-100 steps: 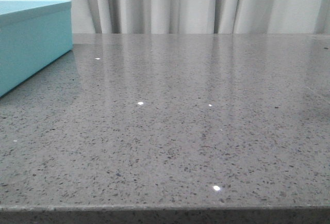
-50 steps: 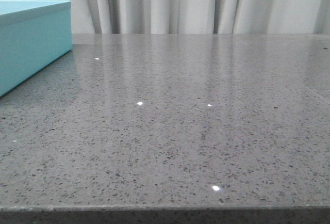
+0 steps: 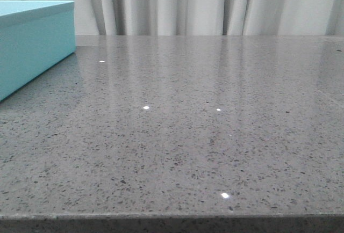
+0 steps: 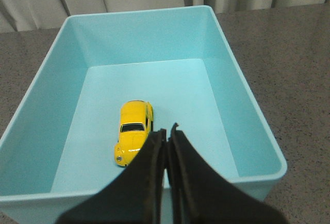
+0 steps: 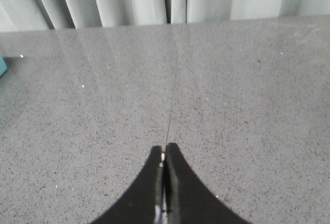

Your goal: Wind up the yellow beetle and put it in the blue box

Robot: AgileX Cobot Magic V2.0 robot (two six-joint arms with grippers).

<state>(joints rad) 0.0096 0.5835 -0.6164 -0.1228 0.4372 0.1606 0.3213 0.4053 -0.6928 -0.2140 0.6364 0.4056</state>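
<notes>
The yellow beetle (image 4: 133, 132) is sitting on its wheels on the floor of the blue box (image 4: 234, 97), touching no wall. The left gripper (image 4: 168, 129) is hovering above the box's near rim, its 2 fingers pressed together on nothing. The right gripper (image 5: 164, 147) is hanging over the grey table (image 5: 247, 105), likewise pinched together and holding nothing.

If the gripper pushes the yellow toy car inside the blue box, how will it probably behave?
The yellow beetle stands on its wheels on the flat floor of the blue box, so a push along its length would probably roll it. Its glossy, rounded body may slip between fingers. It looks small, so likely light.
</notes>
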